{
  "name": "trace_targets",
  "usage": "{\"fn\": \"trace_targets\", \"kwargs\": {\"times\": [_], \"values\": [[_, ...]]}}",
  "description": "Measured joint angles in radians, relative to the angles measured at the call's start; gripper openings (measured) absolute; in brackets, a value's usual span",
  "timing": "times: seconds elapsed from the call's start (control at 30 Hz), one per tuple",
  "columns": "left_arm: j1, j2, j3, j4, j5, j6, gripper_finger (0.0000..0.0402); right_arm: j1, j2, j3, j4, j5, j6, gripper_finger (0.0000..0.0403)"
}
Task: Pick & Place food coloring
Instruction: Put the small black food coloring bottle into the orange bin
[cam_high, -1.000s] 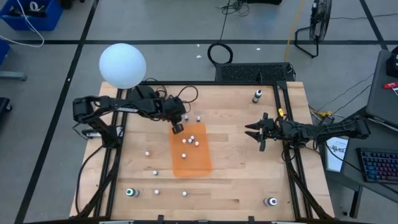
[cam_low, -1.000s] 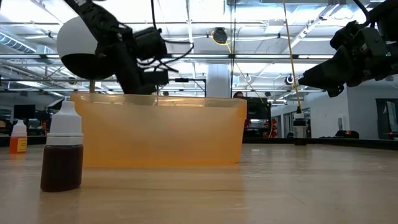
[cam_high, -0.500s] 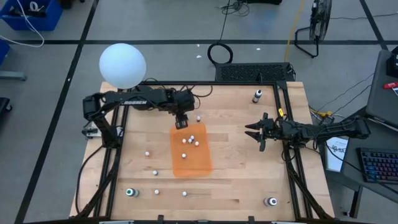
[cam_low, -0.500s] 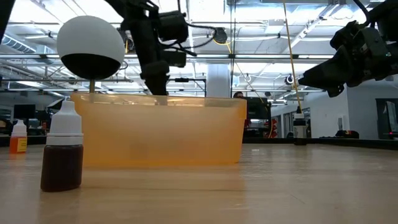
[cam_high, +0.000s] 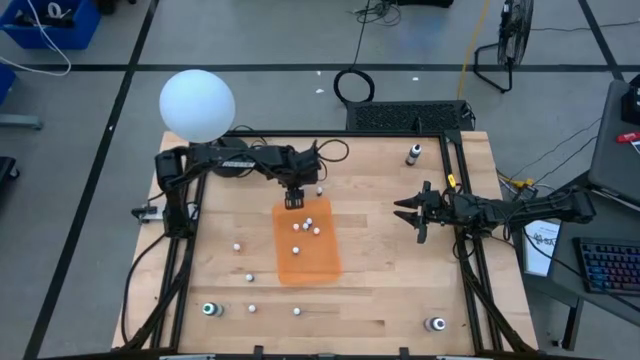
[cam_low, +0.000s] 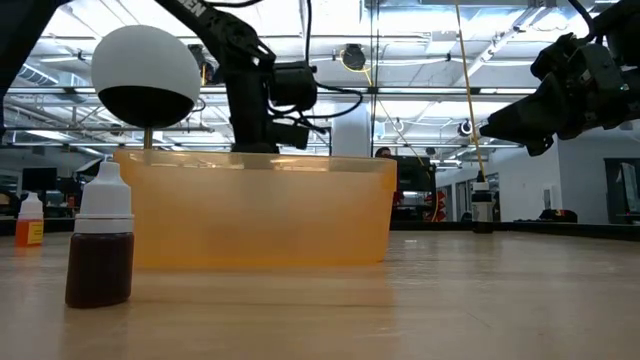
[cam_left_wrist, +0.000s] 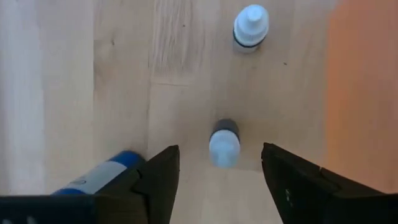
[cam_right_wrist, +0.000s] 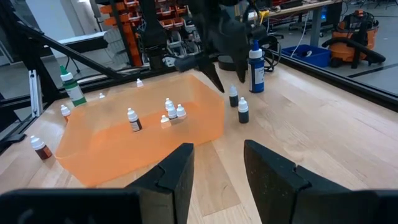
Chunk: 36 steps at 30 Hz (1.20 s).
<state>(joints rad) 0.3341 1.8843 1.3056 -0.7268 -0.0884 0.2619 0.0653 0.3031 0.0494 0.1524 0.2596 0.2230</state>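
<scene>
- Loose food coloring bottles (cam_high: 236, 245) stand scattered on the left and near part of the tabletop (cam_high: 380, 270); one brown-filled bottle (cam_low: 100, 243) stands close to the low camera.
- Left end effector (cam_high: 294, 199) hangs just past the far edge of the orange bin (cam_high: 307, 262), fingers spread and empty. A white-capped dark bottle (cam_left_wrist: 224, 143) stands on the wood between its fingers, not yet touched; a second bottle (cam_left_wrist: 250, 28) stands farther off.
- Step in hand, as judged: approach for the next pick, beside the bin.
- Next move calls for a descent centred on that white-capped bottle, a gentle squeeze, then a short carry over the bin wall.
- Bin already holds several bottles (cam_right_wrist: 171, 111).
- Right end effector (cam_high: 407, 216) waits above the right side of the tabletop, fingers apart, holding nothing.
</scene>
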Motion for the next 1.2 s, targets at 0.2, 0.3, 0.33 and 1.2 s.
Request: {"fn": "trace_targets", "kwargs": {"times": [0.2,0.3,0.33,1.2], "values": [[0.016,0.029,0.0,0.015,0.0,0.0,0.0219,0.0,0.0,0.0,0.0,0.0,0.0,0.013],[0.015,0.028,0.0,0.018,0.003,0.001,0.022,0.0,0.0,0.0,0.0,0.0,0.0,0.013],[0.015,0.028,0.0,0.019,0.003,0.002,0.0219,0.0,0.0,0.0,0.0,0.0,0.0,0.013],[0.015,0.027,0.0,-0.007,0.001,0.004,0.0007,0.0,0.0,0.0,0.0,0.0,0.0,0.013]]}}
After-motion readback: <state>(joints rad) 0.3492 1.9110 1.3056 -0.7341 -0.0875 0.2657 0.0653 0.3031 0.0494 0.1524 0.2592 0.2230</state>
